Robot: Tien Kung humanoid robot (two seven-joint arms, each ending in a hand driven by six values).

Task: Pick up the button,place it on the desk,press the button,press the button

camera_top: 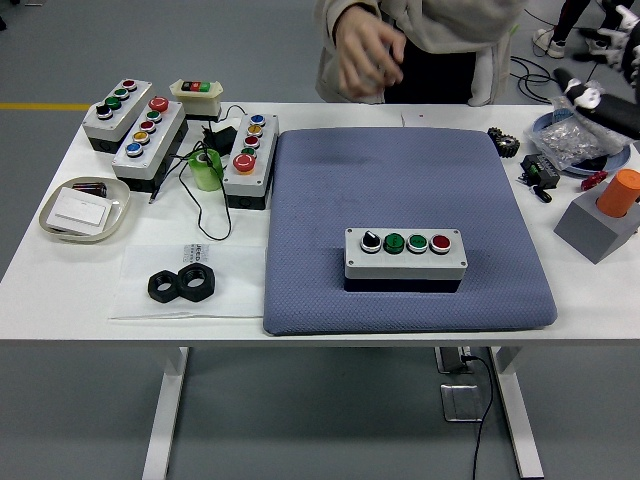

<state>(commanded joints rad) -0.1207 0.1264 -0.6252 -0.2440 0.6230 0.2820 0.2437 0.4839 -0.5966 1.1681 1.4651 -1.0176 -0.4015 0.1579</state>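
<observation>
A grey button box [405, 256] lies on the blue mat [400, 180], a little nearer me than its middle. Along its top are a black knob [370, 241], two green buttons [405, 242] and a red button [441, 242]. Nothing touches the box. Part of my right hand [588, 92] shows at the top right corner, raised far from the box, mostly cut off by the picture's edge. My left arm is out of view. A person stands at the far side with one hand [365, 50] raised above the table's far edge, holding nothing.
Three more button boxes [135, 125] and a small switch box [197, 95] stand at the back left, with a green tape roll [207, 170] and cables. A tray [85, 208] and black nuts [182, 284] lie left. Parts, a bag [590, 135] and an orange-topped grey block [605, 215] sit right.
</observation>
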